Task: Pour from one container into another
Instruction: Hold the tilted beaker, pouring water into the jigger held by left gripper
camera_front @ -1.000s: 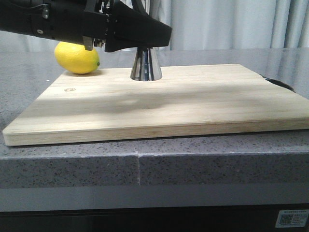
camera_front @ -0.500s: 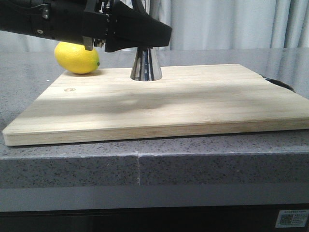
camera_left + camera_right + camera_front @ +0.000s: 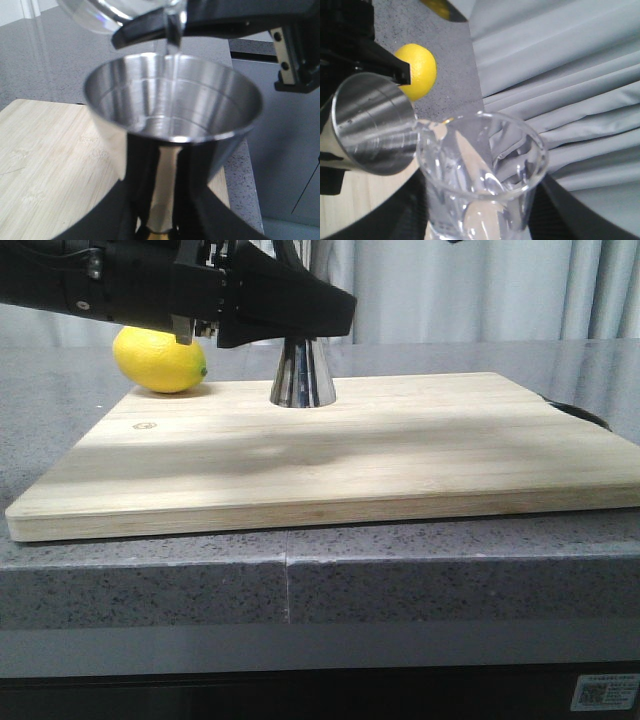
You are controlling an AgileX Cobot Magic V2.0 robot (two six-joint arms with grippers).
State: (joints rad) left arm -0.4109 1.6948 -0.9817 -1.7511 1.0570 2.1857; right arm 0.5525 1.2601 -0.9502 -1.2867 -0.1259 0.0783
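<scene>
Here: one lemon (image 3: 160, 360) on the grey counter (image 3: 60, 420), touching the far-left corner of the single wooden cutting board (image 3: 340, 455). One steel jigger (image 3: 302, 375) upright near the board's far edge, upper cone hidden in front view behind the black left gripper (image 3: 300, 312). Left gripper clamped around the jigger's narrow waist, seen from the left wrist. One clear glass beaker (image 3: 482, 175) tipped over the jigger's open mouth, lip just above the rim, thin stream of clear liquid (image 3: 172, 42) falling into the cup. Right gripper (image 3: 475, 220) grasping the beaker, fingers dark and blurred on both sides of the glass. Dark curved object (image 3: 580, 412) at the board's right far corner, mostly hidden. Wide bare board in front of and right of the jigger. Grey curtain (image 3: 480, 290) behind the counter.
</scene>
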